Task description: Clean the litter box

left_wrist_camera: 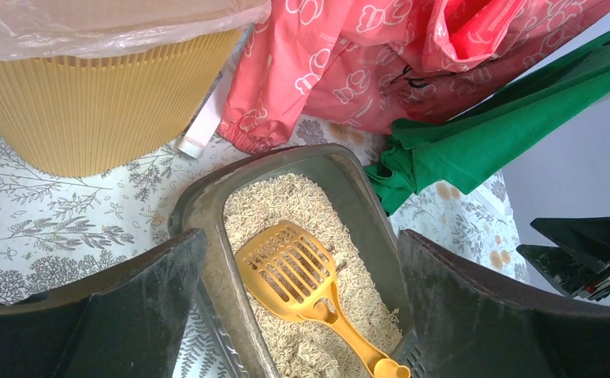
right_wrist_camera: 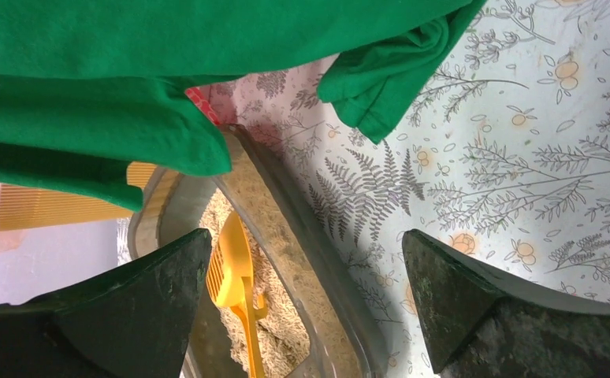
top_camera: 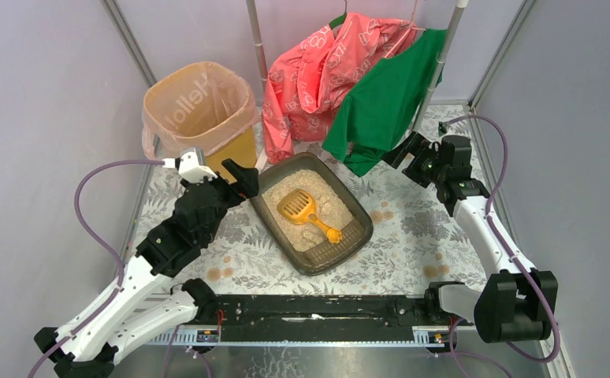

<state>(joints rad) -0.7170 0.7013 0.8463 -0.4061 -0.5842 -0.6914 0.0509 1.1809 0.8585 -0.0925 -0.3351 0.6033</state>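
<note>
My left claw (top_camera: 241, 178) was open, jaws spread wide, just beside the litter box (top_camera: 347, 246). The box's granules and yellow scoop (top_camera: 302, 208) lay directly ahead between my fingers (left_wrist_camera: 128, 307). My right claw (top_camera: 409, 154), likewise open, hovered apart from the box, which lay ahead toward its left finger.

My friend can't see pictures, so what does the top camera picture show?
A grey litter box of sandy litter sits in the middle with a yellow scoop lying in it. The left gripper is by its left edge; the right gripper is farther right, near a hanging green shirt. Behind are a lined yellow bin and a pink jacket.
</note>
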